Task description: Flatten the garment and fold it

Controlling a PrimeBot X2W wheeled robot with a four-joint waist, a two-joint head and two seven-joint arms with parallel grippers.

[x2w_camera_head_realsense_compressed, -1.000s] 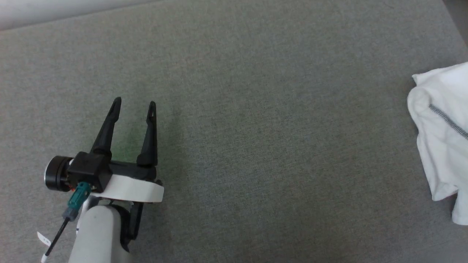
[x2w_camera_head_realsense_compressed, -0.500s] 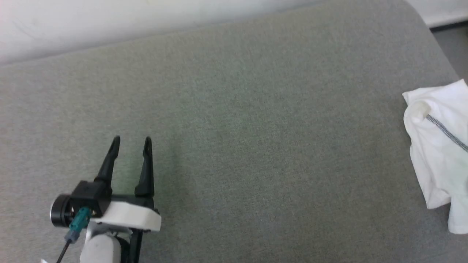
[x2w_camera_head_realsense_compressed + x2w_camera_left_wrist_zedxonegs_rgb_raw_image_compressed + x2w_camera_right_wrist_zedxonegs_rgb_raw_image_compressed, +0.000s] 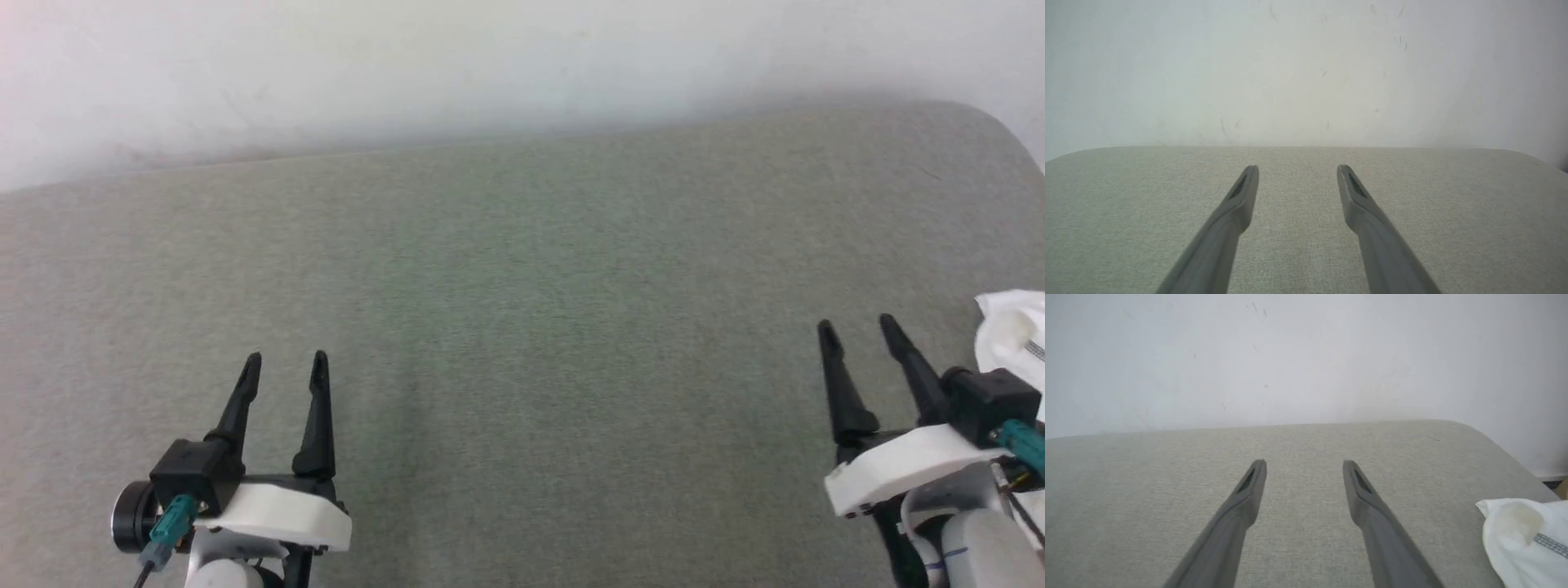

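My left gripper point(image 3: 286, 356) and my right gripper point(image 3: 857, 322) were both open and held nothing. The white garment point(image 3: 1008, 331) lay bunched on the grey desk point(image 3: 531, 327), just beside my right gripper. I should pinch its edge gently and pull it to the middle.

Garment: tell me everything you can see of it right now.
The garment is white, thin-looking cloth, bunched and rumpled, not flat, with a rounded fold at its visible corner and a short grey stitched seam line running diagonally. The frame edge cuts most of it off, so sleeves or a patch cannot be told. It lies on the grey-green fabric surface near its right edge, right of the right gripper, whose open fingers are clear of it.
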